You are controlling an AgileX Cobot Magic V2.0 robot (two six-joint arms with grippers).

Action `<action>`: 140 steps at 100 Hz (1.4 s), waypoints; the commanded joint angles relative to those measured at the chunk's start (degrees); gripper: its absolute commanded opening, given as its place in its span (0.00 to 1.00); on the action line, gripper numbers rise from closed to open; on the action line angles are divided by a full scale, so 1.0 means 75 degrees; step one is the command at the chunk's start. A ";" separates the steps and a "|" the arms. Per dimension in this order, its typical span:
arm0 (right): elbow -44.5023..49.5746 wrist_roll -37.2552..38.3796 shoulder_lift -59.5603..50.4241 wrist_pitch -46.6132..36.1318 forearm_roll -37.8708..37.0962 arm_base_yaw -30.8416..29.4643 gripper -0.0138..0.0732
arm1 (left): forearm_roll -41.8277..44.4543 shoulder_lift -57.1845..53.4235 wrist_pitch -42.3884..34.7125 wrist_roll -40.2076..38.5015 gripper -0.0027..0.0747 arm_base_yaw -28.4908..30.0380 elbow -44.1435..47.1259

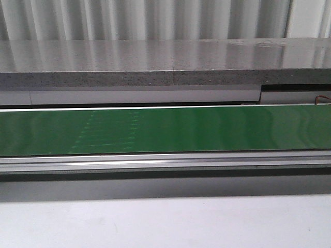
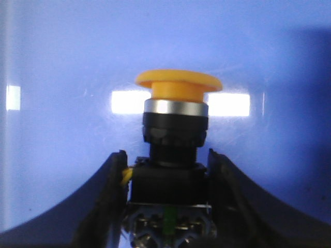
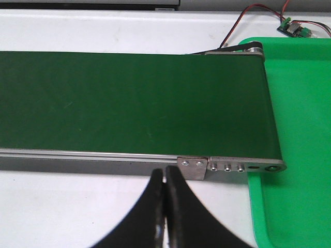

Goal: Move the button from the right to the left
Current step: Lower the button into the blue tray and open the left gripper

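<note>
Front view: a green conveyor belt [image 1: 165, 129] runs across the full width of the frame at mid-height, with a metal rail [image 1: 165, 160] along its lower edge and a grey speckled ledge [image 1: 155, 62] above it. The white tabletop [image 1: 165, 222] fills the bottom of the frame. Neither arm nor the button shows in this view.

Left wrist view: the button [image 2: 175, 124] stands upright at centre frame, orange-yellow cap uppermost, a silver ring and black collar below it, and a dark boxy body at the bottom. The left pincer [image 2: 168, 178] is grasping the button: its two black fingers [image 2: 111, 196] press against either side of the boxy body. The background is a plain blue surface [image 2: 62, 62] with bright white reflections behind the cap. Whether the button rests on that surface or is held clear of it cannot be told.

Right wrist view: the right pincer [image 3: 165, 186] sits at bottom centre, its fingers clenched together with nothing between them. It hangs over the white tabletop just beside the conveyor's near rail. The belt's end with its roller lies at right of frame, overlapping a green tray [image 3: 295, 129]. A small circuit board [image 3: 295, 28] with red and black wires sits in the upper right corner.
</note>
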 commanded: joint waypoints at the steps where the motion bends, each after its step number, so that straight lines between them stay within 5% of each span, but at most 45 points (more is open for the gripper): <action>1: -0.0198 -0.0059 0.0003 -0.0565 -0.0028 0.0005 0.08 | -0.0204 -0.0321 -0.0100 0.0820 0.01 0.0004 -0.0225; 81: -0.0198 -0.0059 0.0003 -0.0565 -0.0028 0.0005 0.08 | -0.0234 0.0130 -0.0031 0.1271 0.05 0.0036 -0.0225; 100: -0.0198 -0.0059 0.0003 -0.0565 -0.0028 0.0005 0.08 | -0.0232 0.0241 -0.0146 0.1271 0.24 0.0036 -0.0263; 122: -0.0198 -0.0059 0.0003 -0.0565 -0.0028 0.0005 0.08 | -0.0232 0.0241 -0.0133 0.1271 0.72 0.0036 -0.0324; 140: -0.0198 -0.0059 0.0003 -0.0565 -0.0028 0.0005 0.08 | -0.0204 0.0241 0.0035 0.1271 0.77 0.0036 -0.0430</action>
